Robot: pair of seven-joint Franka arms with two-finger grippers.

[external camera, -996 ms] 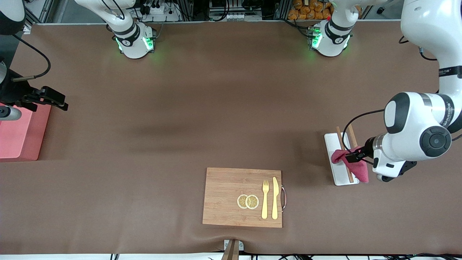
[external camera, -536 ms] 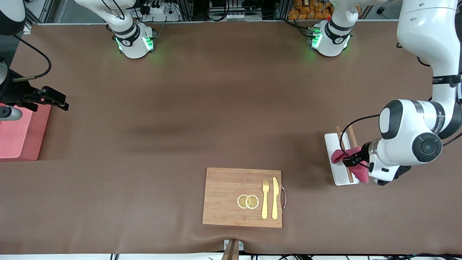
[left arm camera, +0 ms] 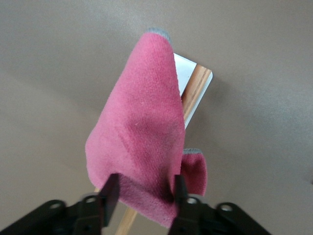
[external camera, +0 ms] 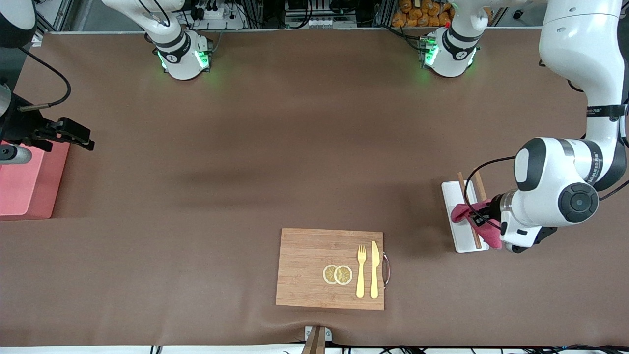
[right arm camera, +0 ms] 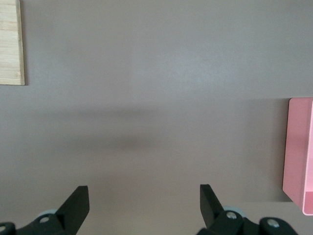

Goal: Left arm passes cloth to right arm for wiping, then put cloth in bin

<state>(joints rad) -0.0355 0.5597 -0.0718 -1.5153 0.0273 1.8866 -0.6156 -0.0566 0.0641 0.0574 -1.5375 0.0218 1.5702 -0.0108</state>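
Observation:
The deep pink-red cloth [external camera: 462, 212] [left arm camera: 142, 127] lies draped over a wooden rack [external camera: 479, 186] on a flat white base [external camera: 454, 194] at the left arm's end of the table. My left gripper [external camera: 479, 218] [left arm camera: 144, 188] is down at the cloth with its jaws half narrowed astride a fold of it. One finger [left arm camera: 179, 188] touches the fabric, and the cloth still hangs on the rack. My right gripper [external camera: 83, 138] [right arm camera: 142, 196] waits wide open with nothing in it, over the table beside the salmon-pink bin [external camera: 29, 187] [right arm camera: 298, 147] at the right arm's end.
A wooden cutting board [external camera: 304, 265] [right arm camera: 11, 44] lies near the front camera, mid-table. On it are a gold fork [external camera: 361, 270], a gold knife [external camera: 374, 269] and two lemon slices [external camera: 337, 274]. Brown mat covers the table between the arms.
My left gripper has come down a little onto the cloth and its jaws have narrowed around the fold. The cloth, rack and right arm have not moved.

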